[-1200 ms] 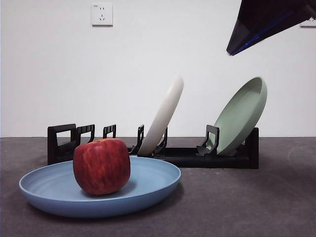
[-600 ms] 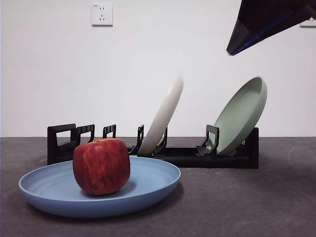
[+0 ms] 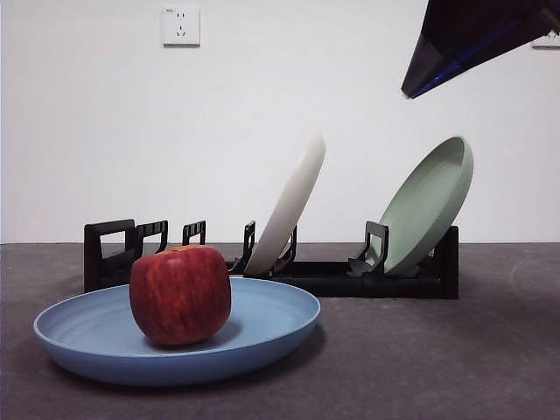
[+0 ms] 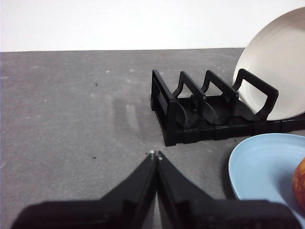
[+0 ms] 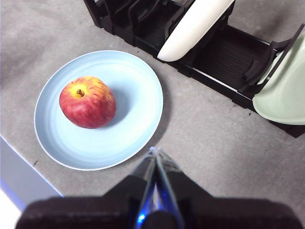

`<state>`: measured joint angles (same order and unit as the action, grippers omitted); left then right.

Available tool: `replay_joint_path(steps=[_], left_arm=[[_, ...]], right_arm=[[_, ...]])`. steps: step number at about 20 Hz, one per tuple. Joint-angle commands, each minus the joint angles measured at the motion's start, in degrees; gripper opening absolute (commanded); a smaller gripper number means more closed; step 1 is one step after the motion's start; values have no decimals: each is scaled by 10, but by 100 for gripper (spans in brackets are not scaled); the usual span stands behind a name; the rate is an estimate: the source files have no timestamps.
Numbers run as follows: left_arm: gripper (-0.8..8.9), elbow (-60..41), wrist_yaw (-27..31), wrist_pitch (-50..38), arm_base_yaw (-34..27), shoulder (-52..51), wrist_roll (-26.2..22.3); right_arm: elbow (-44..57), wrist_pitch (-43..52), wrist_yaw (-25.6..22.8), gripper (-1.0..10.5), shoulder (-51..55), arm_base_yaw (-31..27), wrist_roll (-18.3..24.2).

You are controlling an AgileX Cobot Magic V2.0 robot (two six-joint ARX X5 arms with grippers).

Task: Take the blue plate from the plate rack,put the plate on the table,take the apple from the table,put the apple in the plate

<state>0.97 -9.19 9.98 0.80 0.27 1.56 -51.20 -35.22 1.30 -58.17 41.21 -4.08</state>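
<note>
The apple (image 3: 180,294) sits in the blue plate (image 3: 262,328) on the table (image 3: 437,359), in front of the plate rack (image 3: 350,278). The wrist views show the right gripper (image 5: 155,151) and left gripper (image 4: 155,154), both pressed closed and empty. Nothing on the table has moved since earlier.

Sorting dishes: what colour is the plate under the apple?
Light blue plate; right wrist view shows it best.
</note>
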Motion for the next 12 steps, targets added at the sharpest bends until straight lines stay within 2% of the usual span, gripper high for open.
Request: replay_joint_path(steps=[1,5,8,10,12], left_arm=[[-3,-7,0,-1,-2,-1,4],[-3,-7,0,-1,-2,-1,4],[-3,-7,0,-1,-2,-1,4],[-3,-7,0,-1,-2,-1,3],[-3,-7,0,-1,-2,-1,3]], right_arm=[[2,-11,-7,-1,21,0,2],[6,-46,-62,0,76,-26,53],[33,7,-32,0,140,-113,59],[84,91,19,0,198,-186,59],[152,172,40,0,263,-255,59]])
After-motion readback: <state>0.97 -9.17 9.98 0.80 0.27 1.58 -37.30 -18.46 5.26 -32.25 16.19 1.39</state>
